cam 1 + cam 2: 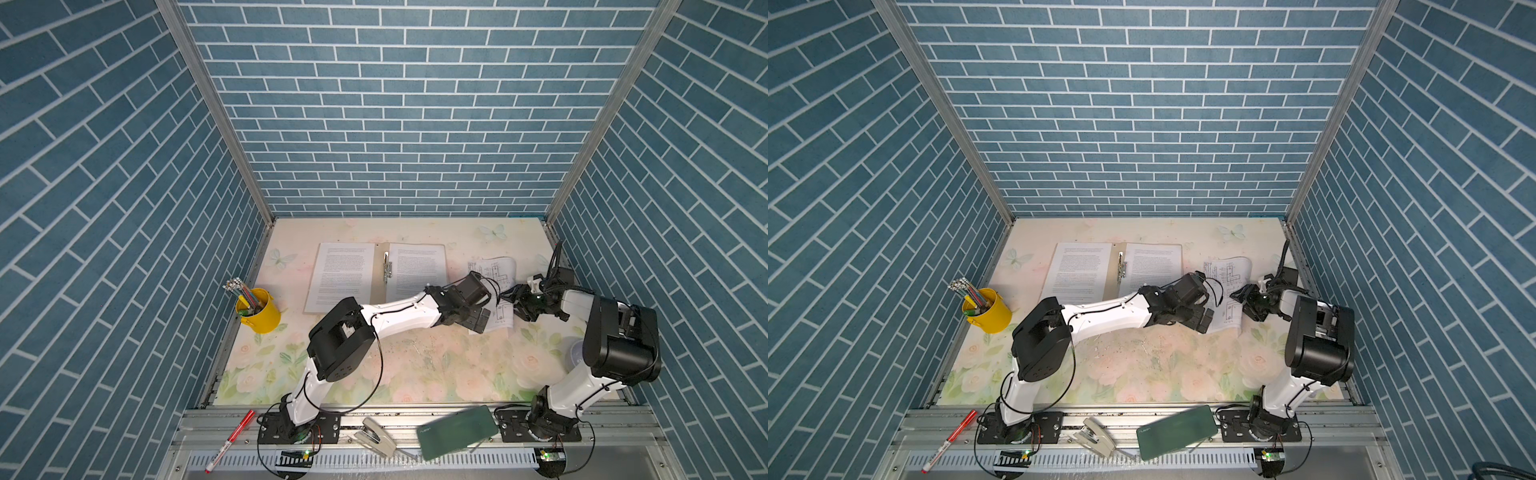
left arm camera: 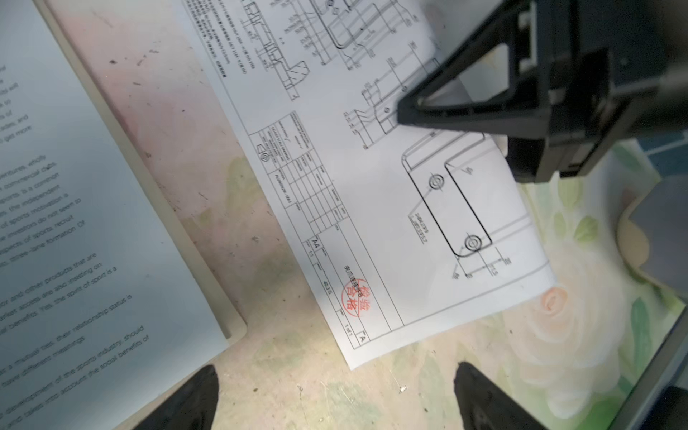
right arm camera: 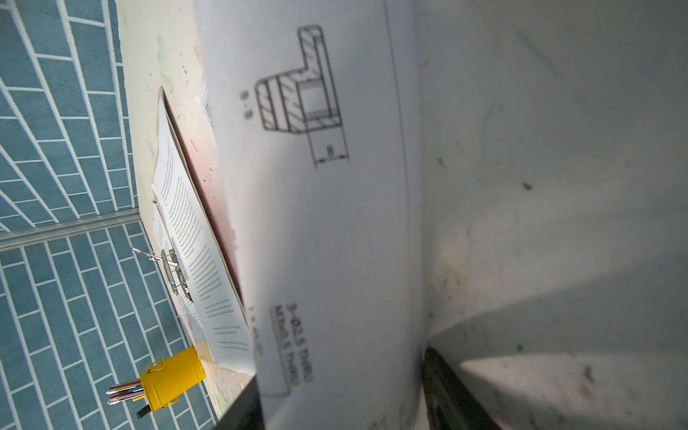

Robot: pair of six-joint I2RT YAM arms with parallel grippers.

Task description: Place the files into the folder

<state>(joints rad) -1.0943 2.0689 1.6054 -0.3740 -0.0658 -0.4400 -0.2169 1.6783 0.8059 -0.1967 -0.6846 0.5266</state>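
While two text sheets (image 1: 345, 270) already lie in the open folder (image 1: 377, 291) beside our wide-open left gripper (image 1: 478, 323), the drawing sheet (image 2: 372, 223) lies outside, just ahead of it, one edge between the parted jaws of our right gripper (image 1: 513, 302).

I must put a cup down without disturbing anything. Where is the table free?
Widest bare patch: front middle of the mat, between the left arm, the drawing sheet and the right arm. A narrow strip lies between the yellow cup and the folder. Crowded: right of the folder, where left gripper and right gripper meet at that sheet.
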